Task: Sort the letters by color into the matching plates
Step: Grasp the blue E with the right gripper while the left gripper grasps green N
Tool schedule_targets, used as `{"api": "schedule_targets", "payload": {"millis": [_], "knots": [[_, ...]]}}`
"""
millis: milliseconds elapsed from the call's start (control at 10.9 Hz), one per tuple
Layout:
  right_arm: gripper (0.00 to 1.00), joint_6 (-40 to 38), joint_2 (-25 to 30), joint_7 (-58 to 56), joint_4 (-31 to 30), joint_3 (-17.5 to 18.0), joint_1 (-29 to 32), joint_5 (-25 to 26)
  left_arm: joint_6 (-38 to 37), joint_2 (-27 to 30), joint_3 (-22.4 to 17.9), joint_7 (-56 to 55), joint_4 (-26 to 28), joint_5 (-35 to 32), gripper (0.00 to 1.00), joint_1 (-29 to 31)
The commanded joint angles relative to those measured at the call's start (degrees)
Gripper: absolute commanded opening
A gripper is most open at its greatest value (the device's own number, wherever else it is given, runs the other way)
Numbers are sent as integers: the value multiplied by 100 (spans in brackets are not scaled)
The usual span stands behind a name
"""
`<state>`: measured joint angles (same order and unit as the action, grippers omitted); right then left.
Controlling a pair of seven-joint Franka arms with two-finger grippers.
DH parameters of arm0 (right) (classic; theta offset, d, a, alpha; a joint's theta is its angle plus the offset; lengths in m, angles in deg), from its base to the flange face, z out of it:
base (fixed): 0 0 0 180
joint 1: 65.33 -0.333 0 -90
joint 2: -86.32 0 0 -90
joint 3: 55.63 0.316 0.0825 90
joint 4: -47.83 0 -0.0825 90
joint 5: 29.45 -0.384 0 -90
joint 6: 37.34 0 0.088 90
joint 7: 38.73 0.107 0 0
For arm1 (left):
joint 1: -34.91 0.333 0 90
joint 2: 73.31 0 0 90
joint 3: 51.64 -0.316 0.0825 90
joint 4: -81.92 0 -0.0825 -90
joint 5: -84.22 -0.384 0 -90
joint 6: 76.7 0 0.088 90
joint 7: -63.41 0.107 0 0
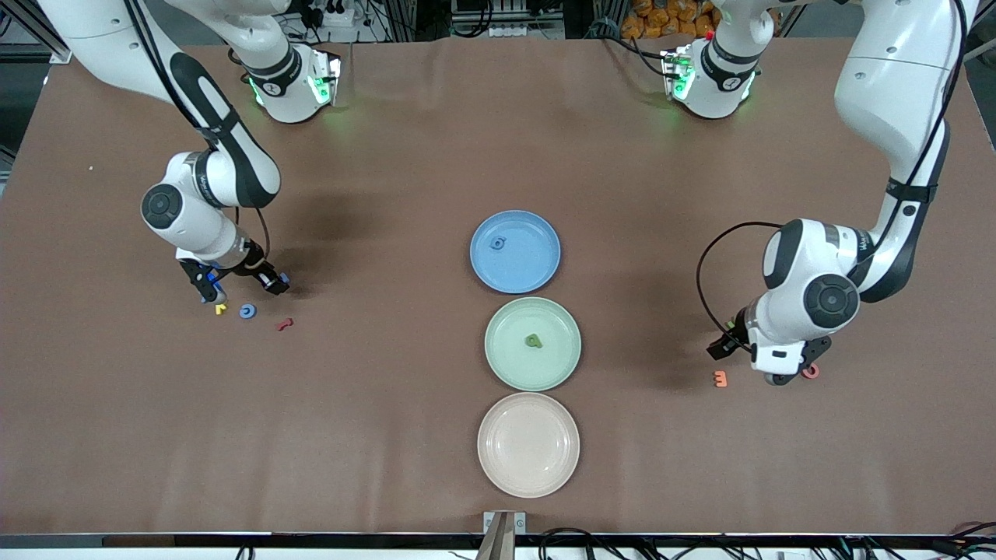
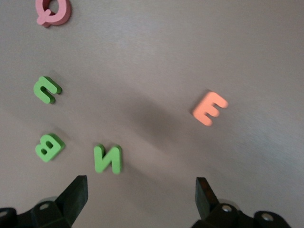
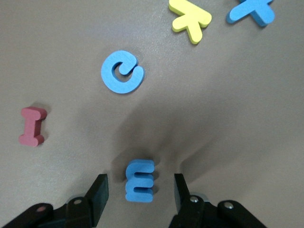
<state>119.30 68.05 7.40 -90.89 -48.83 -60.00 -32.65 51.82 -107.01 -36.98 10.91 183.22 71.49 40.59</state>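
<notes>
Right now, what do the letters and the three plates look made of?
The blue E and green N look like soft foam: thick slabs, matte faces, rounded cut edges. The blue plate, green plate and cream plate look like matte plastic or a fibre composite: even colour, no glaze shine. I can't tell which.

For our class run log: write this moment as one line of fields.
right gripper: open, straddling blue E | left gripper: open, above green N | blue plate: one blue letter

pink Q (image 2: 53, 11) and blue X (image 3: 251, 10) cut by edge
</notes>
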Motion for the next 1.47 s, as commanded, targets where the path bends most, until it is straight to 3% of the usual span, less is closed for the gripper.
{"api": "schedule_targets", "payload": {"millis": [0, 184, 275, 367, 459, 734, 918, 1102, 1285, 1377], "knots": [[58, 173, -97, -52, -33, -21, 13, -102, 1302, 627, 28, -435, 1432, -142, 100, 282], [52, 357, -255, -52, -33, -21, 4, -102, 1755, 628, 10, -654, 1805, -596, 100, 345], [36, 349, -256, -61, -33, -21, -5, -102, 1755, 602, 19, -926, 1823, -912, 100, 441], [9, 349, -265, -61, -33, -21, -22, -102, 1764, 541, 19, -1102, 1823, -1168, 100, 459], [0, 332, -256, -61, -24, -21, -48, -102, 1790, 488, 19, -1156, 1823, -1231, 100, 503], [0, 270, -142, -8, 29, -3, -277, -111, 1948, 391, 28, -1174, 1797, -1232, 100, 583], [0, -202, -37, 96, 239, 40, -495, -128, 2089, 286, 28, -1227, 1762, -1232, 100, 565], [0, -336, -36, 902, 476, 67, -1030, -277, 2177, 215, 28, -1218, 1735, -1232, 100, 539], [0, -423, -80, 1675, 704, 434, -1243, -287, 2195, 180, 28, -1157, 1735, -1284, 100, 573], [0, -503, -98, 2071, 836, 619, -1348, -287, 2195, 162, 28, -1166, 1735, -1433, 88, 574]]}}
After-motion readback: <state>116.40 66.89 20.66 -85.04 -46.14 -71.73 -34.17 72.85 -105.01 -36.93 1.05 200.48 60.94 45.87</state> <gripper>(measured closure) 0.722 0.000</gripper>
